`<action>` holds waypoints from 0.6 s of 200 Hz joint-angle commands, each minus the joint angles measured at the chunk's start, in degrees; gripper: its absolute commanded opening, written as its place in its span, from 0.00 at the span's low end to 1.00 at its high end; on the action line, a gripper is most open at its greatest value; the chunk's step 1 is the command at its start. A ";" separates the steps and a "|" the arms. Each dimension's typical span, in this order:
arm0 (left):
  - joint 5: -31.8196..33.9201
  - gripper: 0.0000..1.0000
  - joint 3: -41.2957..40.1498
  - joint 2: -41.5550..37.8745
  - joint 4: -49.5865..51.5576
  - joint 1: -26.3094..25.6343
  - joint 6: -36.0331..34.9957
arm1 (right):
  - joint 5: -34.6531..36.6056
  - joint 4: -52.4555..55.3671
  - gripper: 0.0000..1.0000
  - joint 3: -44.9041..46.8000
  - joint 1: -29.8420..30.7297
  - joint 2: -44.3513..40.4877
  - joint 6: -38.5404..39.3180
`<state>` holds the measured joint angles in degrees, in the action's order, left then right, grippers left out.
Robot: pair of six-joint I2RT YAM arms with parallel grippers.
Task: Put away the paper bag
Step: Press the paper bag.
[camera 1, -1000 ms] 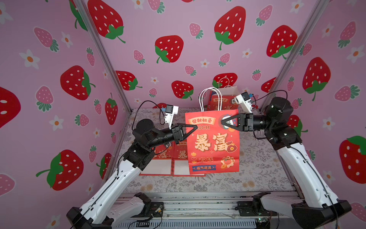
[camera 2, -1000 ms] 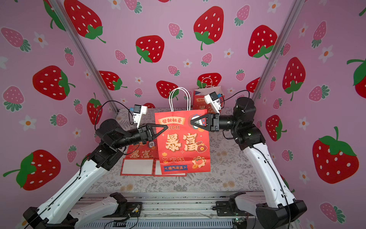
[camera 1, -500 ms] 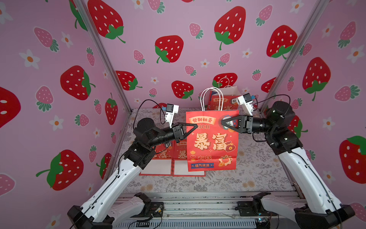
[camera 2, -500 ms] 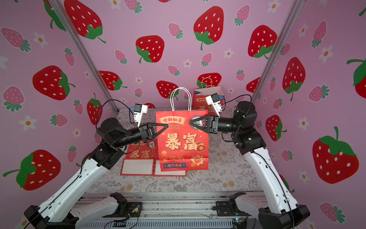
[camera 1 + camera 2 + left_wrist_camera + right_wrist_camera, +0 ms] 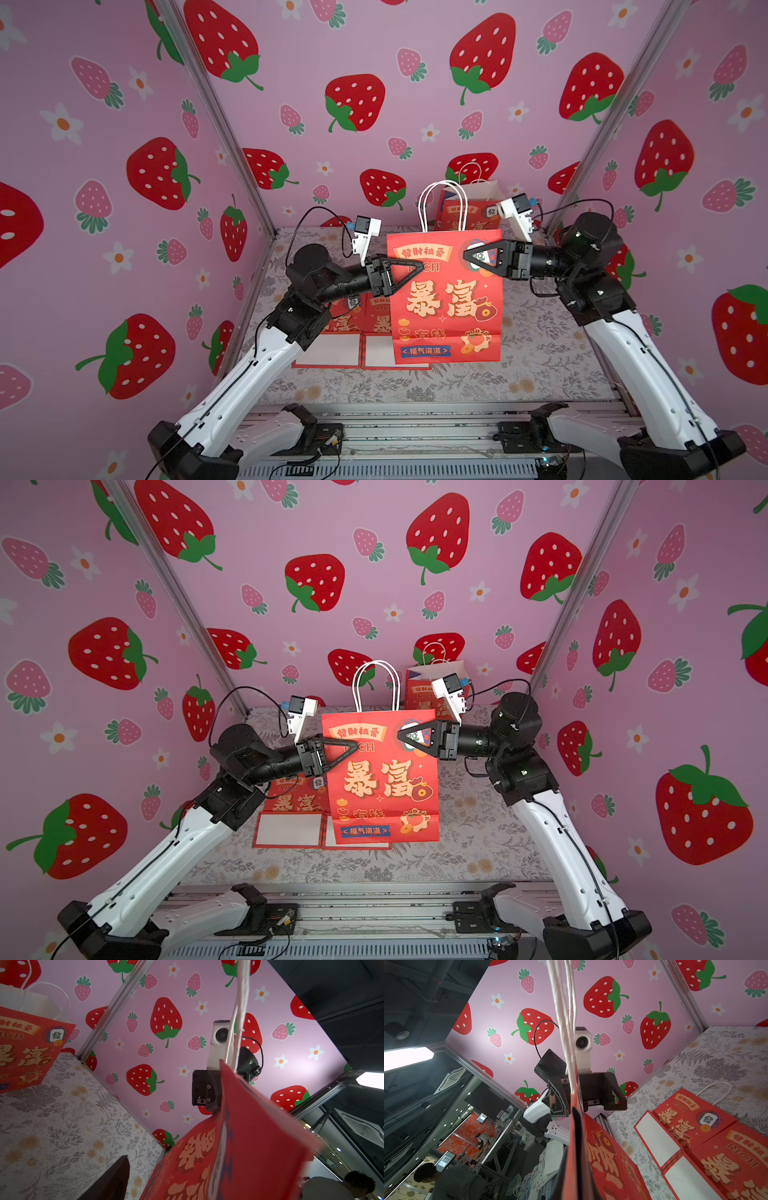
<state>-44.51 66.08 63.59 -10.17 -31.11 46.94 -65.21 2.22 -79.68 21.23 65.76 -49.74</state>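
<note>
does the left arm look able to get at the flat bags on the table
Likely yes: the left gripper is open, astride the hanging bag's edge but not clamped, and the flat bags lie just below it, uncovered on that side. It must back off the bag first.

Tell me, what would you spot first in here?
A bright red paper bag with gold writing is held upright in the middle, right gripper clamped on one edge, left gripper open at the other. Pink walls covered in big red strawberries stand all around. More red bags lie flat on the table behind it.
</note>
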 commanded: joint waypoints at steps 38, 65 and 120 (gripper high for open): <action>-3.81 0.60 4.06 2.59 -2.33 -3.78 -1.23 | -1.08 -3.99 0.00 -0.83 0.30 -0.17 -1.17; -2.04 0.28 4.03 1.68 -1.80 -3.78 -2.16 | -0.68 -1.30 0.00 -0.76 0.30 -0.53 0.93; -0.59 0.50 3.71 0.33 -1.29 -3.78 -3.07 | -0.04 0.55 0.00 1.12 -1.08 -2.64 2.21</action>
<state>-45.78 67.88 64.86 -10.02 -34.30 44.82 -65.63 2.44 -79.40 20.88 64.95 -48.51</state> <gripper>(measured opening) 0.429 0.049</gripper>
